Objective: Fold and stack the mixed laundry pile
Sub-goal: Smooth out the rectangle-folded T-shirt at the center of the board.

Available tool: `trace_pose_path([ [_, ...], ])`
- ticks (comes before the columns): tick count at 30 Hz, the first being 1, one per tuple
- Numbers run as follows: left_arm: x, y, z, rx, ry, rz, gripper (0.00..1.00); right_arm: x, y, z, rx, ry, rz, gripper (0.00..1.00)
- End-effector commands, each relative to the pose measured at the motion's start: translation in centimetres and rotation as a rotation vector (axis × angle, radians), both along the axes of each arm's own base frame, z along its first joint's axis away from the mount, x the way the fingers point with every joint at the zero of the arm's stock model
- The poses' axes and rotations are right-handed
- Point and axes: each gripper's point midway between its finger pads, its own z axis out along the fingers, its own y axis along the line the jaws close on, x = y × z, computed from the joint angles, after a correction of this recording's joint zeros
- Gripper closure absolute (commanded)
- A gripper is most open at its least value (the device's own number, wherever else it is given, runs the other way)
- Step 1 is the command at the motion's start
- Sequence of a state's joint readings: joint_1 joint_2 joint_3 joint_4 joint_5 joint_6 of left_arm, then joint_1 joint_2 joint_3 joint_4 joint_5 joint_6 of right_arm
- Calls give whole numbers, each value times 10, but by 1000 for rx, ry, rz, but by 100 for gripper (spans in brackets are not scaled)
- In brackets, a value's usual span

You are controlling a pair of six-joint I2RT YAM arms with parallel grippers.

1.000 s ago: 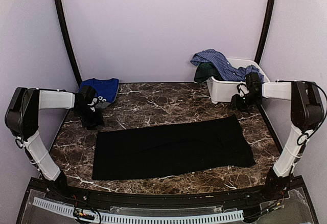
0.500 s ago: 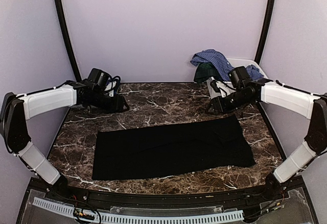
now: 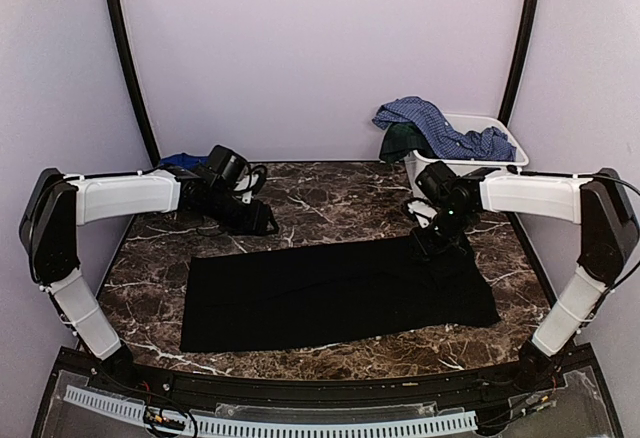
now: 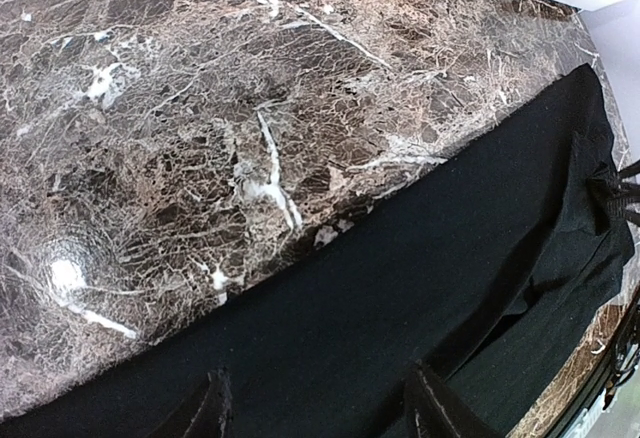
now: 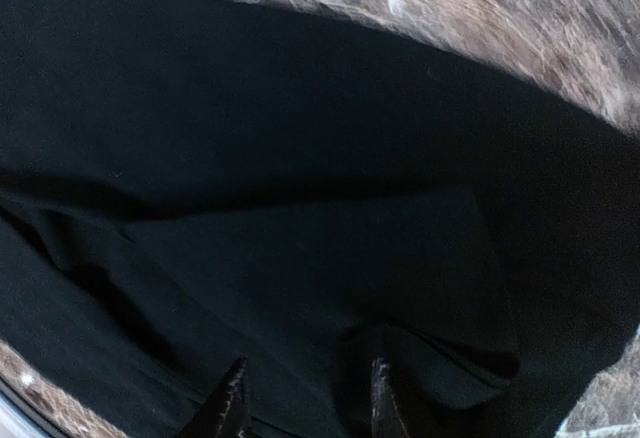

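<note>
Wrist views settle what the overhead one leaves vague. The left gripper has its two fingers spread wide near the far edge of the black garment. The right gripper also has its fingers parted, low over a creased fold of the same cloth (whether the tips touch the fabric I cannot tell).

From above, the garment lies flat as a wide rectangle across the middle of the marble table. The left gripper sits just beyond its far left edge, and the right gripper is over its far right corner.

Only the overhead view shows the other laundry. A blue checked shirt is draped over the white bin at the far right, with a dark green garment hanging at the bin's left end. A sliver of royal-blue tee lies at the far left, mostly hidden behind the left arm.

The brown marble has white veins and shines under the light. Pale lilac walls and two black curved poles close in the space.
</note>
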State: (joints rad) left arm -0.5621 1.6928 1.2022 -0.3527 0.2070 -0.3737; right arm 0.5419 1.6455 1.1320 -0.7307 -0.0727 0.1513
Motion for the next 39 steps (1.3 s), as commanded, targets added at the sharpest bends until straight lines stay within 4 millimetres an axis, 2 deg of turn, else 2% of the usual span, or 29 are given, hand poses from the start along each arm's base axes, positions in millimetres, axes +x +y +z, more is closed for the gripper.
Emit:
trace_pose_path([
  [1,6,-5,13,-19,-38,-6,42,-6,-27,-3,-133,-2,-71,81],
  [3,8,-5,14,-13,-44,-5,42,-6,-35,4,-157,-22,-103,96],
  [4,8,-5,15,-12,-45,-6,42,-7,-39,6,-167,-26,-114,100],
  [7,11,-9,18,-22,-58,-21,42,-8,-50,16,-179,-47,-163,100],
  [9,13,-18,23,-46,-79,-55,42,-9,-49,28,-128,-51,-195,100],
  [13,17,-53,43,-93,-191,-175,44,-13,-44,58,-1,-103,-265,100],
  [14,18,-69,50,-108,-234,-226,43,-16,-45,65,28,-112,-284,100],
  [15,19,-78,45,-105,-237,-252,43,-20,-45,69,48,-111,-295,100],
  [16,18,-95,58,-128,-283,-304,43,-24,-44,71,70,-104,-301,100],
  [17,20,-106,49,-125,-278,-333,43,-28,-45,72,84,-98,-312,100],
  [18,18,-124,62,-144,-323,-389,43,-35,-42,71,112,-79,-316,100],
  [19,19,-135,50,-136,-314,-414,43,-40,-43,69,123,-68,-326,100],
  [20,17,-153,62,-150,-357,-463,44,-45,-45,66,128,-54,-338,100],
  [21,17,-163,48,-140,-341,-485,44,-51,-46,62,133,-42,-349,100],
  [22,14,-179,58,-160,-367,-520,44,-56,-47,58,137,-32,-363,100],
  [23,13,-188,45,-160,-349,-541,44,-59,-46,57,139,-32,-365,100],
  [24,11,-201,54,-177,-370,-564,44,-60,-48,60,133,-35,-378,100],
  [25,6,-211,38,-169,-345,-587,44,-61,-48,61,134,-29,-393,100],
  [26,8,-221,47,-182,-367,-597,44,-62,-49,62,137,-26,-408,100],
  [27,3,-230,33,-172,-345,-613,44,-64,-50,60,142,-20,-427,100],
  [28,5,-238,40,-186,-360,-617,44,-67,-50,57,157,-14,-441,100],
  [31,-1,-264,28,-212,-349,-653,45,-82,-50,41,204,28,-479,100],
  [33,-3,-279,21,-222,-342,-671,45,-88,-52,38,234,29,-509,100],
  [34,-3,-284,5,-213,-317,-679,44,-91,-54,38,238,26,-522,100],
  [35,-4,-293,13,-230,-325,-689,44,-93,-57,38,241,20,-539,100],
  [36,-4,-298,-3,-225,-296,-694,43,-95,-60,40,244,14,-553,100],
  [37,-4,-306,8,-249,-304,-704,43,-97,-62,41,247,7,-567,100],
  [38,-3,-309,-11,-243,-269,-700,42,-99,-64,41,255,2,-577,100],
  [39,-2,-316,0,-267,-272,-696,42,-100,-65,39,262,0,-582,100],
])
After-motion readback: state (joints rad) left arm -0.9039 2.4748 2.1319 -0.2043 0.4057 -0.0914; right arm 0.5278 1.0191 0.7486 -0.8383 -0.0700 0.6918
